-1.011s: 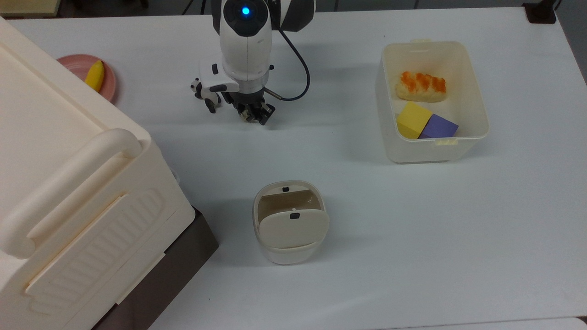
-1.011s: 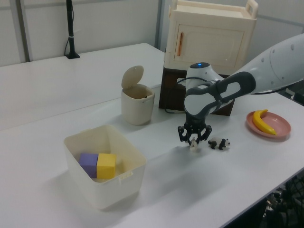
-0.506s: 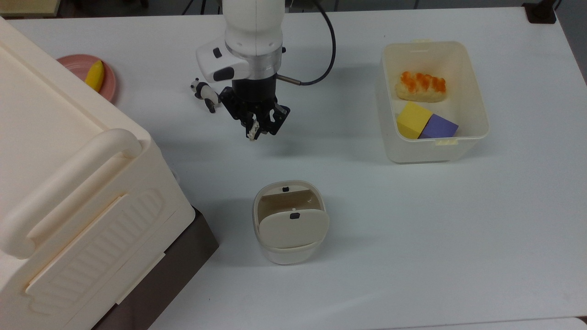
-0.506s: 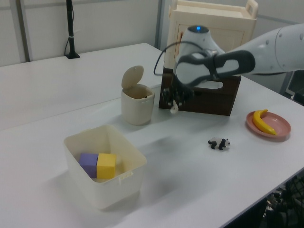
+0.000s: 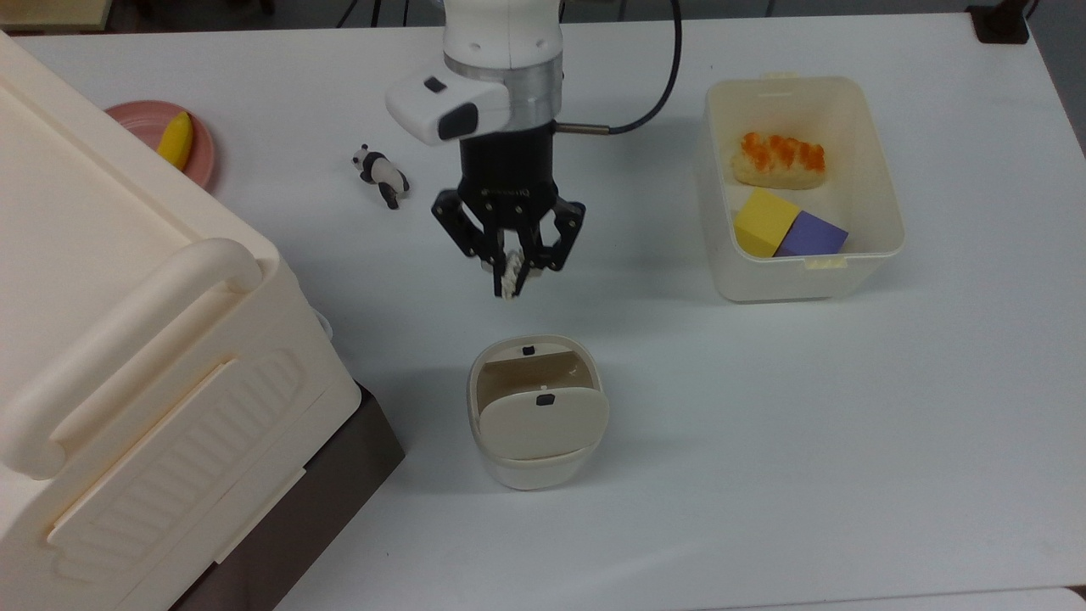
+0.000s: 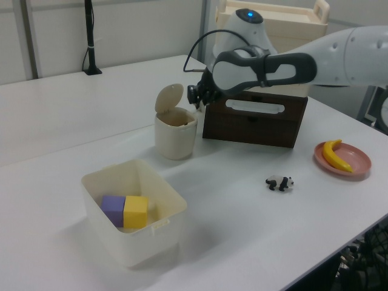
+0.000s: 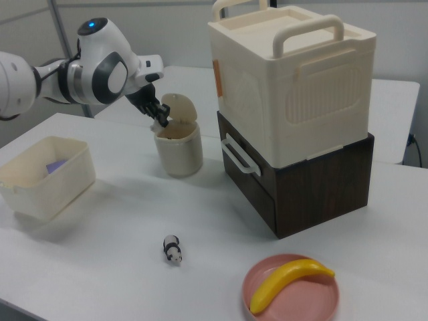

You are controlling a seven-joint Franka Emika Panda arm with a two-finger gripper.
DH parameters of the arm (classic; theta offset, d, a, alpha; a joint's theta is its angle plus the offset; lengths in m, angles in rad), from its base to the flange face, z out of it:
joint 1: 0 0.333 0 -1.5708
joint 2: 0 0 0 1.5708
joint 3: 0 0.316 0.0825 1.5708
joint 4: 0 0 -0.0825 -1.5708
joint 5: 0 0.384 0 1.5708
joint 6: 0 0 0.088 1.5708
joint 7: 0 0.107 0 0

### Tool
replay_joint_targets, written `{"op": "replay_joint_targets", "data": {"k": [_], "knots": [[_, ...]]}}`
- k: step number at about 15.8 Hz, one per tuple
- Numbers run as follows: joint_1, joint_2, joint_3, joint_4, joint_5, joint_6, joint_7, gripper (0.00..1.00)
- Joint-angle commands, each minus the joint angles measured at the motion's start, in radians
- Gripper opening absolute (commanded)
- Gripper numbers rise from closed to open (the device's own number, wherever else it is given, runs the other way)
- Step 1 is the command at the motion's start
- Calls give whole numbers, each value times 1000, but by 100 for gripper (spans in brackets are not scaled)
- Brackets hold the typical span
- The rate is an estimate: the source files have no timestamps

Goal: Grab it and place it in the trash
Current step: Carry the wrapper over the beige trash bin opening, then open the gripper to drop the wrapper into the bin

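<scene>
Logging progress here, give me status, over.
Gripper shut on paper wad, airborne. Trash bin ahead, flap open. Nothing between them.

Bare table point(image 5: 764, 441) surrounds the bin point(image 5: 536, 416); its raised flap point(image 5: 543, 422) leaves the mouth open

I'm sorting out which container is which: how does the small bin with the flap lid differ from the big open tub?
The bin is beige, small and rounded, with a flap lid tipped open; the tub is whitish, larger, rectangular and lidless. In the top view the tub holds a yellow block, a purple block and a bread piece, while no contents show in the bin. Both stand upright on the white table.
</scene>
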Motion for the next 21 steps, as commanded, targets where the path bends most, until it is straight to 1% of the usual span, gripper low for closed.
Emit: {"op": "replay_joint_targets", "data": {"k": [1, 4, 7, 8, 9, 10, 12, 18, 19, 21], "knots": [[8, 104, 8, 102, 5, 90, -149, 0], [8, 184, 17, 186, -1, 133, -224, 0], [17, 230, 17, 196, -40, 188, -234, 1], [18, 236, 17, 193, -44, 190, -231, 23], [18, 239, 17, 190, -46, 190, -231, 72], [18, 244, 17, 188, -55, 191, -234, 100], [16, 244, 17, 188, -72, 190, -226, 100], [11, 227, 17, 184, -72, 184, -226, 100], [10, 210, 17, 171, -72, 179, -226, 100], [5, 141, 17, 122, -71, 129, -226, 100]]}}
